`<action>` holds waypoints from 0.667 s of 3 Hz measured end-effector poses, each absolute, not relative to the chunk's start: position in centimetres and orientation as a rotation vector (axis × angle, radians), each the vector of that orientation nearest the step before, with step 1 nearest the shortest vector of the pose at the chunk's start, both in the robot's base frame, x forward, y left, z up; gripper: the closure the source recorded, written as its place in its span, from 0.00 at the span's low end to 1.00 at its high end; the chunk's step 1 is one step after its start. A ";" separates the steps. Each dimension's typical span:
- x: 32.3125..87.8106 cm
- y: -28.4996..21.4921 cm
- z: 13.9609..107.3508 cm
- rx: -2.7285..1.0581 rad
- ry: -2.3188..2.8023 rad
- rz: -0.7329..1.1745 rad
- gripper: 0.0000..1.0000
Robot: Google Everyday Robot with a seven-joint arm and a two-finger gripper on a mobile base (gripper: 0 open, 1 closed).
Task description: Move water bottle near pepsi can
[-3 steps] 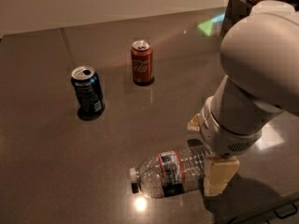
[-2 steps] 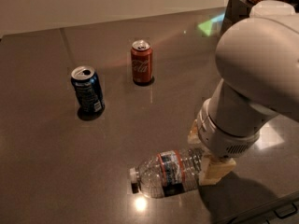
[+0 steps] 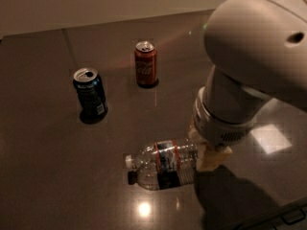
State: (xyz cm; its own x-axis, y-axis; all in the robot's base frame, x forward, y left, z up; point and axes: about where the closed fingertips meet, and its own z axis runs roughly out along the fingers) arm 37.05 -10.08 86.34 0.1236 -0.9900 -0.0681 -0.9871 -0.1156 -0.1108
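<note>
The jaws were clamped; the gripper (image 3: pixel 202 150) was low over the table (image 3: pixel 43 181), closed on the bottom end of the water bottle (image 3: pixel 165 164). The bottle was held on its side, just off the table, near the front edge, with its white cap pointing left. The bulky pale arm (image 3: pixel 249 66) rose above the gripper and filled the right side of the view. The pepsi can (image 3: pixel 89 92) stood upright well apart from the bottle, up and to the left. A red can (image 3: pixel 145 64) stood farther back, to the right of the blue one.
</note>
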 end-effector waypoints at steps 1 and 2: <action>40.1 -8.0 88.9 -2.207 2.010 -0.065 1.00; 42.4 -6.0 89.9 -2.157 2.023 -0.041 1.00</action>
